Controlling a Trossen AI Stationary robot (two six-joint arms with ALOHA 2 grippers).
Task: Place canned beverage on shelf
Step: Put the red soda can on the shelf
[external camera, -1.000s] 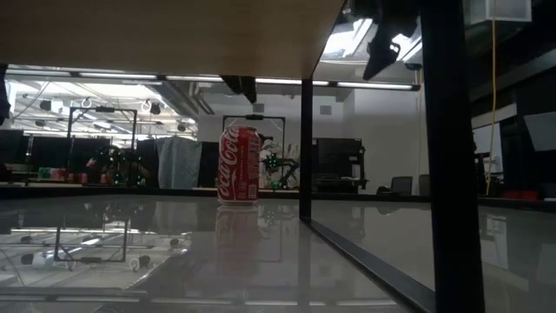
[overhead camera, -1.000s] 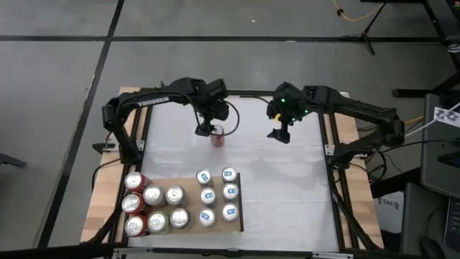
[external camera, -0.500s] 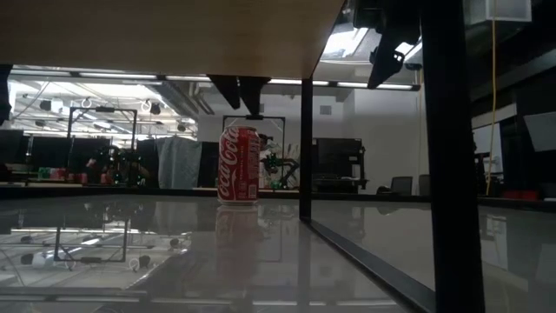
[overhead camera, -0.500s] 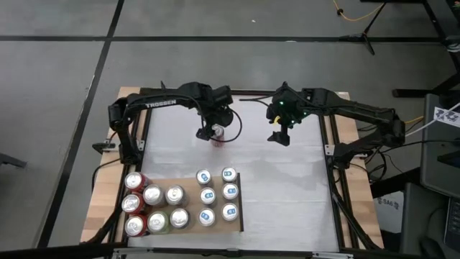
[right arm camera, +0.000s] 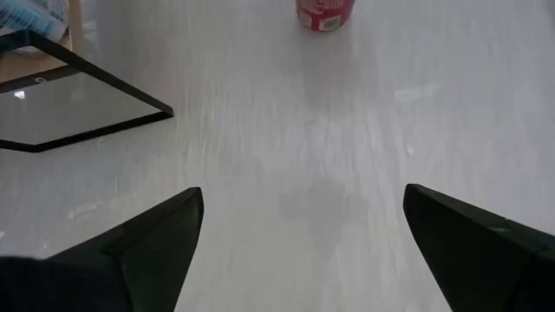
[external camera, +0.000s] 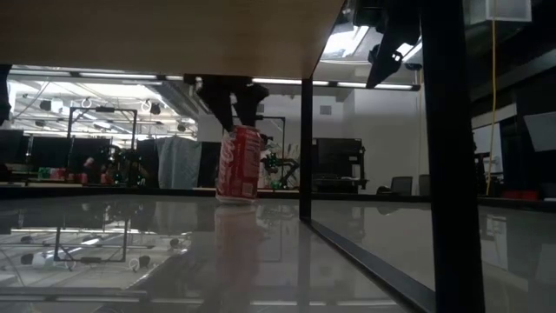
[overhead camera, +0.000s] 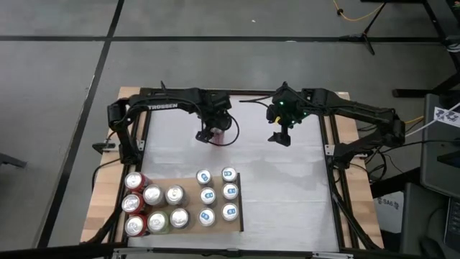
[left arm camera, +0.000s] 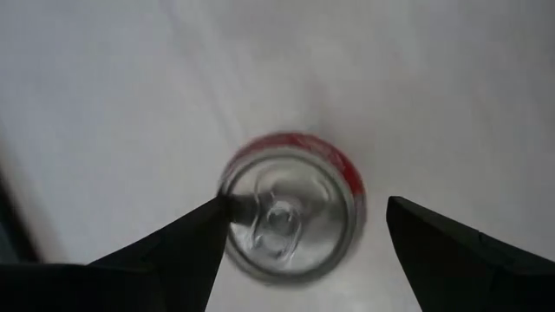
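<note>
A red canned beverage (overhead camera: 218,136) stands upright on its base on the white table, toward the far side; it also shows in the low view (external camera: 239,165). My left gripper (overhead camera: 213,134) hangs over it, open and pointing down, with one finger on each side of the can's top (left arm camera: 290,217). My right gripper (overhead camera: 282,135) hovers open above the table, to the can's right. The shelf (overhead camera: 185,180), a wood-grain panel at the near left, carries several cans on its top. My left gripper comes at the can from above. One fingertip (left arm camera: 217,212) stands right at the can's top rim (left arm camera: 232,204); I cannot tell whether it touches. The other finger (left arm camera: 408,217) is clear of the can.
The shelf's wooden underside (external camera: 174,35) and its dark post (external camera: 306,148) fill the low view's top and middle. Its dark frame (right arm camera: 95,121) shows in the right wrist view. Bare white table lies between the can and the shelf. Wooden strips run along the table's sides.
My left gripper has come down onto the can and rolled a little; its fingers now reach the can's top on both sides. In the low view the can has shifted slightly where it stands. My right gripper has come down slightly.
</note>
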